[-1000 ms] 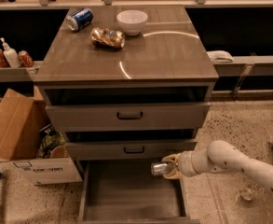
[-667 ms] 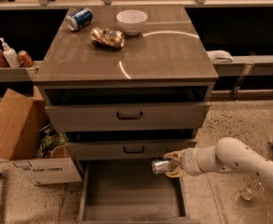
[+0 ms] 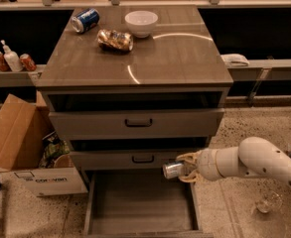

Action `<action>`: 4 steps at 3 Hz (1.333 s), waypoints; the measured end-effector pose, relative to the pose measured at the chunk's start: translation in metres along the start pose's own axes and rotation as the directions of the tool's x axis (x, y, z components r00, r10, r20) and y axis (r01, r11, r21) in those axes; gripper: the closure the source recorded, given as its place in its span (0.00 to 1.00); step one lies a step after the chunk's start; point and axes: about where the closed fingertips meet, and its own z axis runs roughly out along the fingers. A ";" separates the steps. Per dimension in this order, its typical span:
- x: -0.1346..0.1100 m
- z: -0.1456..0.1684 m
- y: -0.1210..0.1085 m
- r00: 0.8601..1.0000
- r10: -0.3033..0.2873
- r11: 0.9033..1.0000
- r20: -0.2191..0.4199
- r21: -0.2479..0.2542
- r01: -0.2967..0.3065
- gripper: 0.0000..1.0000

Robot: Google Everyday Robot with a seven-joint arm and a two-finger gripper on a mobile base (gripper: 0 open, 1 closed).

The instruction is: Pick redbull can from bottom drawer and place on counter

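Camera view looks down on the can (image 3: 173,170), lying sideways in the air and clamped at its right end between the pale fingers (image 3: 187,157) of the end effector (image 3: 181,169), which is closed on it. The can hangs above the right side of the open bottom drawer (image 3: 135,209), level with the front of the middle drawer (image 3: 110,159) and just right of its black handle. The bottom drawer's floor is bare and flat. The white arm (image 3: 256,162) reaches in from the right, low over the speckled floor, where a small glass (image 3: 267,201) stands just below it.

Above, the top drawer (image 3: 95,124) stands slightly out, with a dark gap over it, and its front and the tabletop's overhanging edge lie between the can and the tabletop (image 3: 180,58). On the tabletop's far left part rest a blue can (image 3: 85,20) on its side, a foil bag (image 3: 115,39) and a white bowl (image 3: 141,23), close together; the near and right parts show only a curved glare. A cardboard box (image 3: 16,143) sits on the floor left of the cabinet, well apart from the end effector. On a ledge behind it stand two red cans and a pump bottle (image 3: 11,60).
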 end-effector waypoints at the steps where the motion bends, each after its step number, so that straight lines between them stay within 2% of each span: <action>1: -0.012 -0.011 -0.014 1.000 -0.026 1.000 0.017 0.006 0.026 1.00; 2: -0.043 -0.043 -0.043 0.997 -0.077 0.997 0.029 0.027 0.076 1.00; 3: -0.086 -0.091 -0.082 0.988 -0.154 0.986 0.029 0.075 0.151 1.00; 4: -0.121 -0.134 -0.117 0.977 -0.211 0.969 -0.016 0.128 0.211 1.00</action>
